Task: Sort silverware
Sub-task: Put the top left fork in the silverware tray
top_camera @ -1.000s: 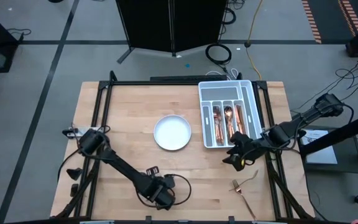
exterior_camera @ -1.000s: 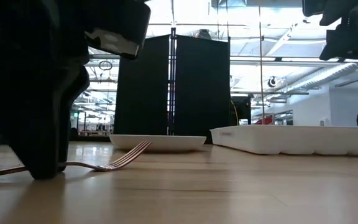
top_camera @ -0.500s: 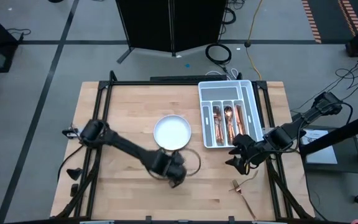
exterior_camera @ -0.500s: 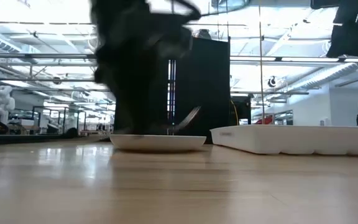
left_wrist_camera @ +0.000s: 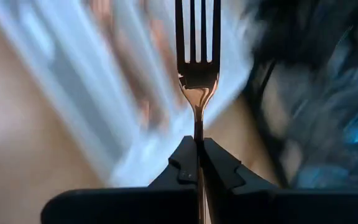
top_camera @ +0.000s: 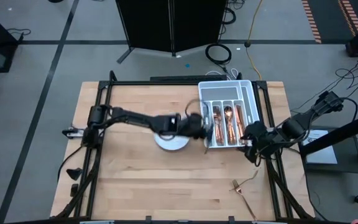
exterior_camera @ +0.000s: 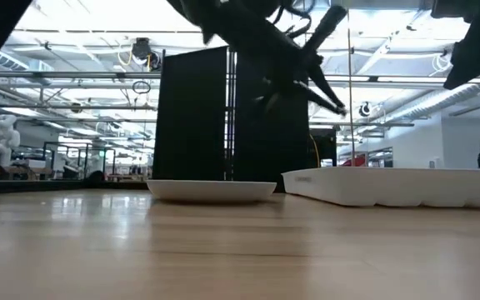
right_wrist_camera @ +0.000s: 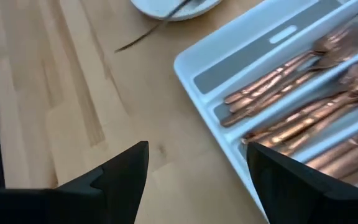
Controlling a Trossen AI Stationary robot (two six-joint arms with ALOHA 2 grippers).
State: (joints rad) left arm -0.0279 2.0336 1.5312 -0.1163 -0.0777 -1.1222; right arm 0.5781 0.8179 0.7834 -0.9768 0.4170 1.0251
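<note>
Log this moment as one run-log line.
left claw: shut on fork, carried above plate toward tray | right claw: open, near tray's front edge | one fork on table

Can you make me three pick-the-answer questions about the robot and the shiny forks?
1. Where is the left gripper?
A. beside the white divided cutlery tray
B. at the table's front edge
C. off the table

2. How many forks lie on the wooden table outside the tray?
A. none
B. one
C. six

3. The left gripper is
A. open
B. shut on the copper fork
C. holding the round white plate

Answers: 1 A, high view shows it at the tray's edge. 2 B, a fork lies near the front right corner. 3 B, wrist view shows fingers clamped on the handle.
</note>
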